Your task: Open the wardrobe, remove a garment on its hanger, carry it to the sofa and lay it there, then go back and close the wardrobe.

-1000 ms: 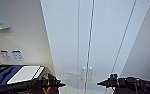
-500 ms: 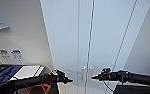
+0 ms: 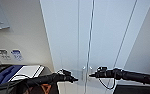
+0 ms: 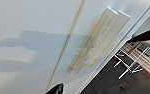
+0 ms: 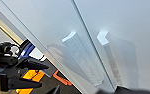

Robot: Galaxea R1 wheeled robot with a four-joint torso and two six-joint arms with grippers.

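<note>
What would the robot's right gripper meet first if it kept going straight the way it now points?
Probably the pair of small handles at the middle seam of the wardrobe. The right gripper points toward them from close by, level with them, though depth is unclear; the left gripper lies beyond.

Wall plates (image 3: 10, 54) on white wall (image 3: 28, 45) — perhaps sockets; orange object (image 5: 28, 75) on dark floor (image 4: 103, 82).

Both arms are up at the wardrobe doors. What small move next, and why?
Probably ease both grippers forward onto the handles. The wardrobe is shut, and the left gripper and right gripper sit just either side of the pair, apparently short of gripping them.
</note>
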